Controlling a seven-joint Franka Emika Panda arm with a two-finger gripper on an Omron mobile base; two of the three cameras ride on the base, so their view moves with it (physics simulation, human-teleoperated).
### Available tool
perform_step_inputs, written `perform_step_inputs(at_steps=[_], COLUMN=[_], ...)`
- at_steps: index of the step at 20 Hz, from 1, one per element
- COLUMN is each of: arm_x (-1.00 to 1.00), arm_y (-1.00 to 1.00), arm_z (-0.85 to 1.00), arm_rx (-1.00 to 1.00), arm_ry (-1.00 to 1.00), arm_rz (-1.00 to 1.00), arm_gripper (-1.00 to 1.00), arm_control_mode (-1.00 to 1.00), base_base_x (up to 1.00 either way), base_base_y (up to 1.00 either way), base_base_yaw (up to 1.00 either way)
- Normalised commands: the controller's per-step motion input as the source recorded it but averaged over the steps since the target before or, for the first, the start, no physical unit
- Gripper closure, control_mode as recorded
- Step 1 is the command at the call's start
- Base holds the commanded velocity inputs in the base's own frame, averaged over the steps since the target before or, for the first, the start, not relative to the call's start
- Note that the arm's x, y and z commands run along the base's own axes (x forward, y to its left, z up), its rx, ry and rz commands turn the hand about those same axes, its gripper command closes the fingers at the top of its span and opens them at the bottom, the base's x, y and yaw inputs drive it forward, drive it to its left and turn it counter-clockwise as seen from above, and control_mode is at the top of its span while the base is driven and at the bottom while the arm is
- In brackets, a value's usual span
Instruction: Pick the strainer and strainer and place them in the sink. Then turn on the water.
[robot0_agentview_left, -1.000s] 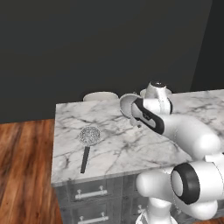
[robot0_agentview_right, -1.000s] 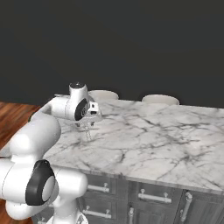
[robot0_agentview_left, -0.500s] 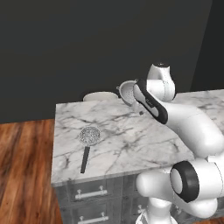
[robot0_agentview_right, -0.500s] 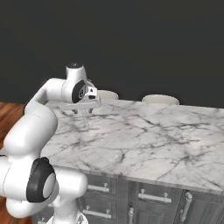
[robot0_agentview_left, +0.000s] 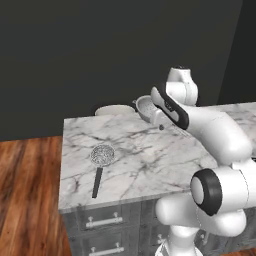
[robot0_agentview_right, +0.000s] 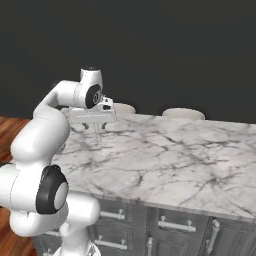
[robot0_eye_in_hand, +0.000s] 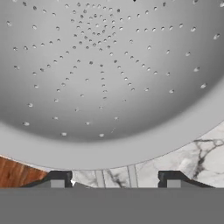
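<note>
Pincer (robot0_eye_in_hand: 114, 179) pinching the deep strainer's (robot0_agentview_left: 148, 107) thin wire handle holds that bowl aloft above the marble worktop (robot0_agentview_left: 150, 160), while the black-handled strainer (robot0_agentview_left: 102, 156) lies untouched there, leaving both placements and the water undone.

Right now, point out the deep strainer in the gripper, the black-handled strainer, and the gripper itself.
deep strainer (robot0_eye_in_hand: 100, 70), hand view, on its perforated bowl
black-handled strainer (robot0_agentview_left: 102, 154), left base view, on the mesh bowl
gripper (robot0_eye_in_hand: 114, 180), hand view, midway between the two dark fingertips
</note>
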Motion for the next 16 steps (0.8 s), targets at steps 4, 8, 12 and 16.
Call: perform_step_inputs(at_steps=[4,8,12,16], arm_x=[0.0,0.0,0.0,0.0], arm_y=[0.0,0.0,0.0,0.0], arm_z=[0.0,0.0,0.0,0.0], arm_rx=[0.0,0.0,0.0,0.0], arm_ry=[0.0,0.0,0.0,0.0], arm_rz=[0.0,0.0,0.0,0.0], arm_gripper=[1.0,1.0,1.0,1.0], arm_control_mode=[1.0,1.0,1.0,1.0], base_base_x=[-0.21,-0.93,-1.0,-0.85], base_base_y=[0.21,0.48,0.48,0.74], base_base_yaw=[0.02,0.0,0.0,0.06])
